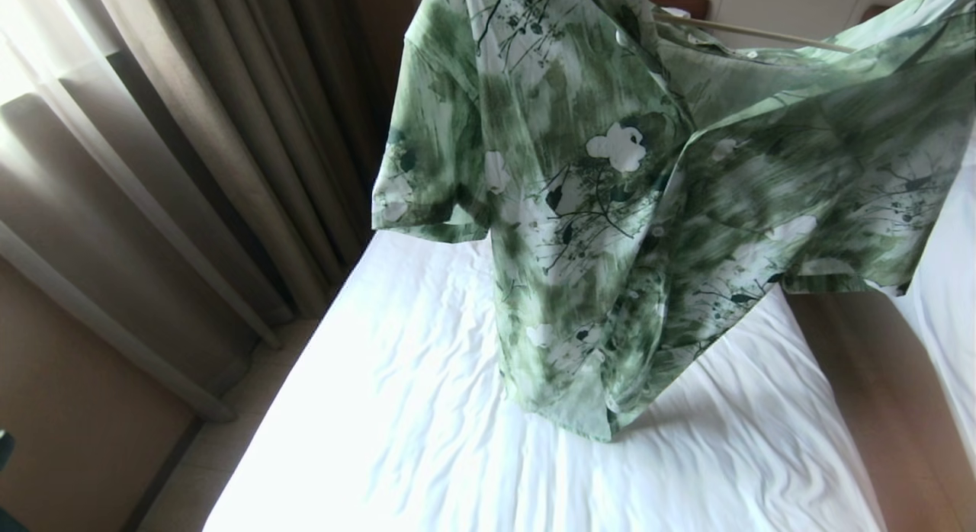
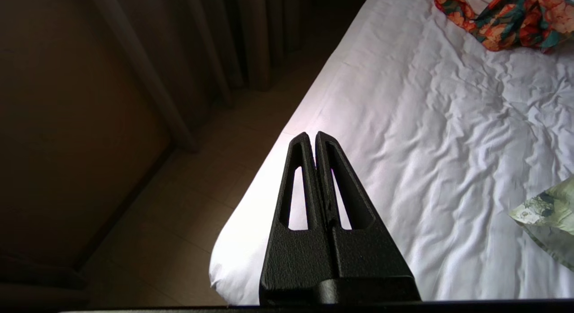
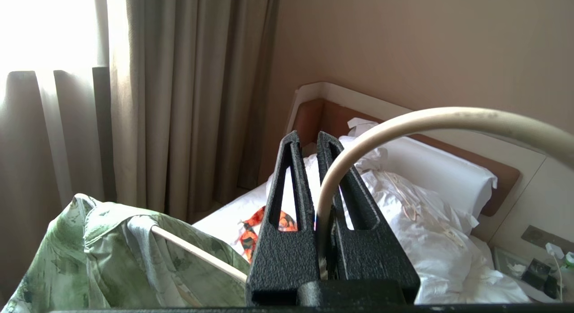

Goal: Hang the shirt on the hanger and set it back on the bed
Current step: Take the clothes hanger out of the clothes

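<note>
A green floral shirt (image 1: 610,197) hangs in mid-air above the bed (image 1: 427,410), draped over a cream hanger (image 1: 751,33), its lowest hem just above or brushing the wrinkled sheet; which of the two cannot be told. The right pincer (image 3: 307,140) is clenched on the hanger's curved hook (image 3: 403,124), which runs down between its fingers. The left pincer (image 2: 310,134) is clenched on nothing, poised over the bed's near left corner, well apart from the shirt.

The shirt looks light and limp and would likely slide or bunch on the thin, smooth wire; the stiff hanger, by its hook, seems the surer place to hold, with the loose cloth steadied at a shoulder.

Most of the hanger is hidden under the fabric, so whether both shoulders sit properly cannot be made out. The collar is cut off at the head view's top edge. An orange garment (image 2: 506,17) lies at the far end, by the pillow (image 3: 430,169).
</note>
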{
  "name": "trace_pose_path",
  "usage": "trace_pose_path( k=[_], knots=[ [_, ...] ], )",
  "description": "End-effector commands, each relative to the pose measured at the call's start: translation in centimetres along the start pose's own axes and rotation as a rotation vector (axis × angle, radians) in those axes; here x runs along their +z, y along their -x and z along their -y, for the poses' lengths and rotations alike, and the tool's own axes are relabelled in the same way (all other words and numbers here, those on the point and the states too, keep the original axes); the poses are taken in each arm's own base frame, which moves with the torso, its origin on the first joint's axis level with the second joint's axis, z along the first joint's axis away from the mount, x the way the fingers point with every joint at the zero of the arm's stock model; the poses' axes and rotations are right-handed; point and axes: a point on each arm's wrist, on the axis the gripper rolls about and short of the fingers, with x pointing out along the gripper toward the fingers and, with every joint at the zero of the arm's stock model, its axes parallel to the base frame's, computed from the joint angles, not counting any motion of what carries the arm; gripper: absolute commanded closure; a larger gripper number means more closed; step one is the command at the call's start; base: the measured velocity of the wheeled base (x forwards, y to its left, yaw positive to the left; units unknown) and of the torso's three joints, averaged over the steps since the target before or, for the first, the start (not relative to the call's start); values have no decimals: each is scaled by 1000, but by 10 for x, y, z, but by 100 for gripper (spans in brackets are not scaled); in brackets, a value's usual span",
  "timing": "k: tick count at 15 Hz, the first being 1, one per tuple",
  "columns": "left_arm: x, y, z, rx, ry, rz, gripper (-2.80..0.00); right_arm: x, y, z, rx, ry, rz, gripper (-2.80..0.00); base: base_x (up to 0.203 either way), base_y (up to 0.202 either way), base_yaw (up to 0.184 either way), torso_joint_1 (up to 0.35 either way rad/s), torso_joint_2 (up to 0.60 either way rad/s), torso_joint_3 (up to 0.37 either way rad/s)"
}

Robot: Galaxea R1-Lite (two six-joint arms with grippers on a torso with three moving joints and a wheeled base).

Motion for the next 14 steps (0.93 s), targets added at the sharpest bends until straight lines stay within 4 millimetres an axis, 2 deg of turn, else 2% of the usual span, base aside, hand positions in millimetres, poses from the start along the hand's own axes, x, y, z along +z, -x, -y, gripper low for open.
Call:
trace_pose_path(
  k=[1,7,9,12,14],
  knots=[
    [1,-1,1,3,0,1,0,-2,-1,-1,3,1,-10,0,0,0,0,0,0,0],
    [12,-6,9,-64,-14,-12,0,-13,-7,-8,2,1,-60,0,0,0,0,0,0,0],
    [28,-10,15,-97,3,5,0,-20,-11,-12,2,2,-91,0,0,0,0,0,0,0],
    [65,-21,32,-171,27,30,0,-36,-20,-24,-16,0,-150,0,0,0,0,0,0,0],
    [71,-26,50,-285,4,-3,0,-52,-28,-37,-67,-5,-215,0,0,0,0,0,0,0]
  ],
)
